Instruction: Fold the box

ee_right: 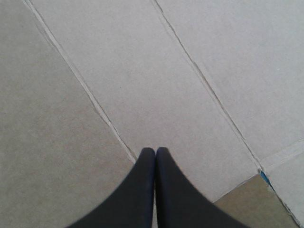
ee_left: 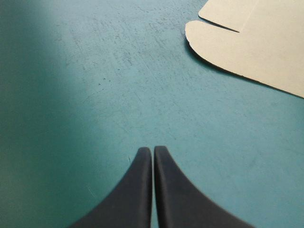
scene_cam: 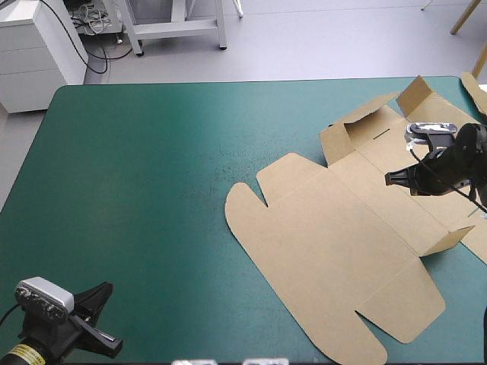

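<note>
The box (scene_cam: 335,251) lies on the right half of the teal-green tabletop (scene_cam: 152,190). Most of it is flat sheet, with its rounded lid flap reaching left toward the middle. Only at the far right end does board stand up: a short wall (scene_cam: 340,139) with a flap beyond it, and a smaller raised piece at the right edge. The right gripper (ee_right: 155,151) sits over the panel between those raised parts. Its jaws are closed into one point and hold nothing, and they aim at bare board crossed by crease lines. Whether the tip touches the board cannot be told. That pose looks chosen for pushing, not for pinching. A closed tip can pin the base or press along a crease, so that a wall hinges up without dragging the whole sheet. The left gripper (ee_left: 153,151) is at the near left corner over bare cover, well apart from the box. Its jaws are likewise closed and empty. It seems parked there to keep clear of the lid end until a second hold is needed. Most of the folding looks yet to be done.
</note>
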Tool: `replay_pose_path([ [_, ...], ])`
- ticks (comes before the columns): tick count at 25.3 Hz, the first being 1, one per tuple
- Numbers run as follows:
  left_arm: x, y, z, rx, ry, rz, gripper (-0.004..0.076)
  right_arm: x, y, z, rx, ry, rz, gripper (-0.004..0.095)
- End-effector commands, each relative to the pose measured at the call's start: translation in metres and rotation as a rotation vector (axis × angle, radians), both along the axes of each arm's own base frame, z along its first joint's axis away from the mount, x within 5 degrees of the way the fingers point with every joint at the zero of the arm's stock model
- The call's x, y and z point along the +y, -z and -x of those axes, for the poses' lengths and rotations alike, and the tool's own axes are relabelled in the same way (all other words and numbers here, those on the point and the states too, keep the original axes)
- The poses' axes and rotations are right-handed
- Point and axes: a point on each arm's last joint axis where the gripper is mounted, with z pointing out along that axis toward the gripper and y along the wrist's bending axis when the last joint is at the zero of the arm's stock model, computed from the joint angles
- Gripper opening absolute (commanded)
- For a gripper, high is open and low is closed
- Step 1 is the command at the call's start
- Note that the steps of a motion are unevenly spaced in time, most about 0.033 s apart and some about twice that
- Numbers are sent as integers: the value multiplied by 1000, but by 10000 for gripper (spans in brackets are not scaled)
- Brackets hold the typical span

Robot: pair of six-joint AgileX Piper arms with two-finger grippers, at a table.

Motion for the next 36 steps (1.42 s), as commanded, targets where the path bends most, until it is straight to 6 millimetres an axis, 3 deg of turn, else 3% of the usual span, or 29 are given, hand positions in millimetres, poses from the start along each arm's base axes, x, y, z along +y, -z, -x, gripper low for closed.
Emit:
replay_pose_path([
  [1, -1, -15, -2, -75, 6, 44, -8, -4, -18, 3, -80, 22, 36, -20],
  [8, -1, -15, -2, -75, 6, 44, -8, -6, -21, 6, -55, 39, 54, -20],
  [12, -1, -15, -2, -75, 6, 44, -8, -7, -47, 17, -75, 59, 82, -20],
  [19, -1, -15, -2, -75, 6, 44, -8, -5, -87, 57, -221, 95, 136, -20],
  [26, -1, -15, -2, -75, 6, 44, -8, -5, -115, 95, -340, 162, 177, -21],
  [30, -1, -15, -2, -75, 6, 44, -8, -6, -123, 108, -383, 222, 150, -21],
  [36, -1, -15, -2, -75, 6, 44, -8, -14, -119, 115, -377, 291, 95, -21],
])
